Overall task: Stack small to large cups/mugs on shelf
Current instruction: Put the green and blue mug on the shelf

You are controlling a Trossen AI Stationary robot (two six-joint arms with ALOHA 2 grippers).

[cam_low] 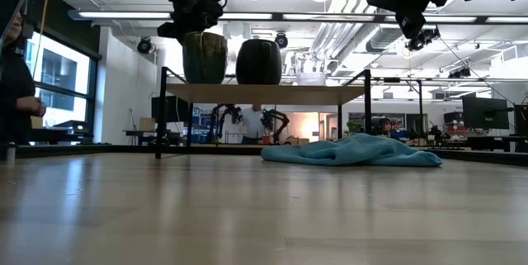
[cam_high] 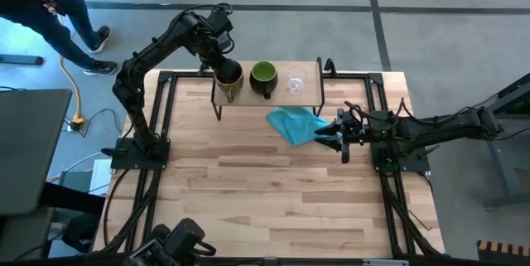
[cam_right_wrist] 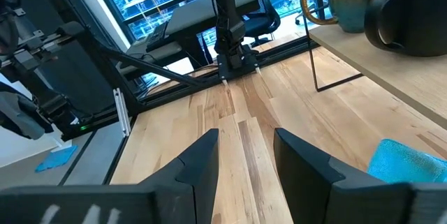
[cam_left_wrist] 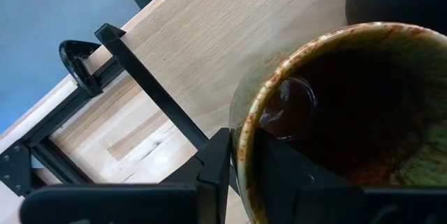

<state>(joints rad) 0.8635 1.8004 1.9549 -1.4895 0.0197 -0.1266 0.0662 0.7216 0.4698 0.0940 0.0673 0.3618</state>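
Robotics laboratory in an open industrial hall. Evidence: two dark arms bolted to a black frame (cam_high: 166, 75) around a wooden table (cam_high: 273, 191); polished concrete floor (cam_high: 447, 17); exposed ceiling ducts (cam_low: 346, 38) and strip lights (cam_low: 124, 15); further robot arms (cam_low: 276, 120) and monitors (cam_low: 483, 112) beyond the table's far edge.

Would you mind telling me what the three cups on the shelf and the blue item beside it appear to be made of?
Tan-brown mug: likely glazed ceramic, with a glossy mottled rim. Dark mug: probably ceramic too, matte black outside, green inside. Small cup: clear, looks like glass. Shelf: pale wood board on black metal legs. Blue cloth: soft crumpled fabric.
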